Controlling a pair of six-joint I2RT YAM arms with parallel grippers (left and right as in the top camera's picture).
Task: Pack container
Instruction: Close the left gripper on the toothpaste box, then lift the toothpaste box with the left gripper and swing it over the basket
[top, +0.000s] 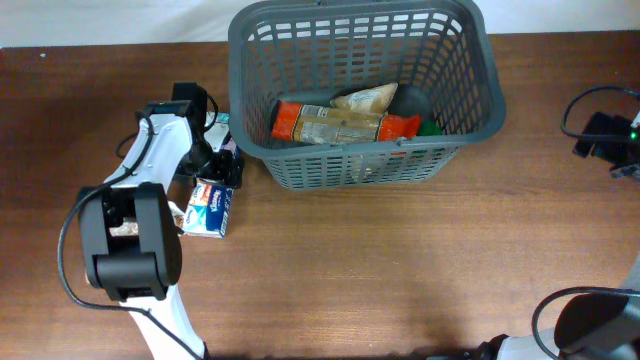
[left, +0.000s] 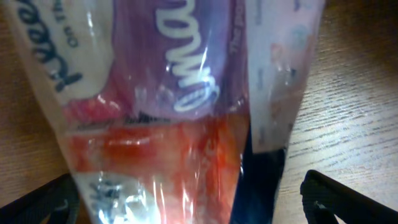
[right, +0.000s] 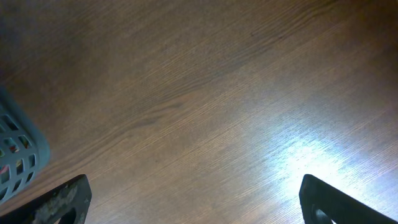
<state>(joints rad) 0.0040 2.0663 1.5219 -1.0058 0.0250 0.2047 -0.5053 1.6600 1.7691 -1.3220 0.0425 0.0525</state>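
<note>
The dark grey basket (top: 360, 168) stands at the back middle of the table and holds an orange packet (top: 300, 122), a tan packet (top: 365, 98) and something green (top: 431, 127). My left gripper (top: 222, 165) is left of the basket, low over a clear packet with purple and red print (left: 180, 81). Its fingers (left: 193, 199) are wide open, one on each side of the packet. The packet's front end is white and blue. My right gripper (right: 196, 199) is open and empty over bare wood at the far right edge (top: 612, 140). A corner of the basket (right: 15, 155) shows in the right wrist view.
Dark blue print shows at the packet's right edge in the left wrist view. The left arm's base (top: 130, 245) stands at the front left. Black cables (top: 590, 105) run at the right edge.
</note>
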